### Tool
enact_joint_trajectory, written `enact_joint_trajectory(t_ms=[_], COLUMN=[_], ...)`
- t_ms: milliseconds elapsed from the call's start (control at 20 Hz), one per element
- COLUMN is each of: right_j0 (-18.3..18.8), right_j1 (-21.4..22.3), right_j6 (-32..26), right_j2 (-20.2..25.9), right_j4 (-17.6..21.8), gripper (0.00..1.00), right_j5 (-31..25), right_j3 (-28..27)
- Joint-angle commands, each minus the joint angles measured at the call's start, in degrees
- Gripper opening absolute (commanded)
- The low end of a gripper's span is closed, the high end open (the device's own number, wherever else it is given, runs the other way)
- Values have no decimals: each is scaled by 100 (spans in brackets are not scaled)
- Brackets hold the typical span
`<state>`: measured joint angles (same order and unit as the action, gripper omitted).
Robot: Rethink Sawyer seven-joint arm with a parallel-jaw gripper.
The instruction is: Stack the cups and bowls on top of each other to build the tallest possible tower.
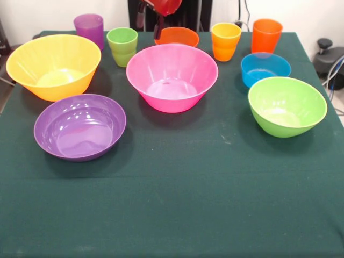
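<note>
All cups and bowls stand apart, upright, on the green tablecloth [177,193]; no tower stands. The large bowls are yellow [54,67], purple [80,127], pink [172,77] and light green [286,106]. A blue bowl [265,69] and an orange bowl [176,36] are smaller. Along the far edge stand a purple cup [89,29], a light green cup [122,45], a yellow-orange cup [226,40] and an orange cup [266,35]. My gripper [152,20] hangs at the top edge, drawn back, just left of the orange bowl and holding nothing that shows.
The robot's black pedestal [188,13] stands behind the orange bowl. A black device [329,56] and cables [336,80] sit off the table's right edge. The near half of the cloth holds no objects.
</note>
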<state>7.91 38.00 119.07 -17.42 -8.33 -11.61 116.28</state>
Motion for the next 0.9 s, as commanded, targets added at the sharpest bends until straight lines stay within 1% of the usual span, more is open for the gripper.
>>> enact_joint_trajectory(t_ms=[50, 300, 650, 900], right_j0=[-53, 9, 178, 100], right_j1=[-421, -634, -908, -1087], right_j6=[1096, 1203, 1075, 1125], right_j2=[313, 421, 600, 610], right_j4=[-216, -148, -75, -141], gripper=[100, 100, 100, 100], right_j5=[325, 465, 608, 687], right_j3=[4, -110, -321, -423])
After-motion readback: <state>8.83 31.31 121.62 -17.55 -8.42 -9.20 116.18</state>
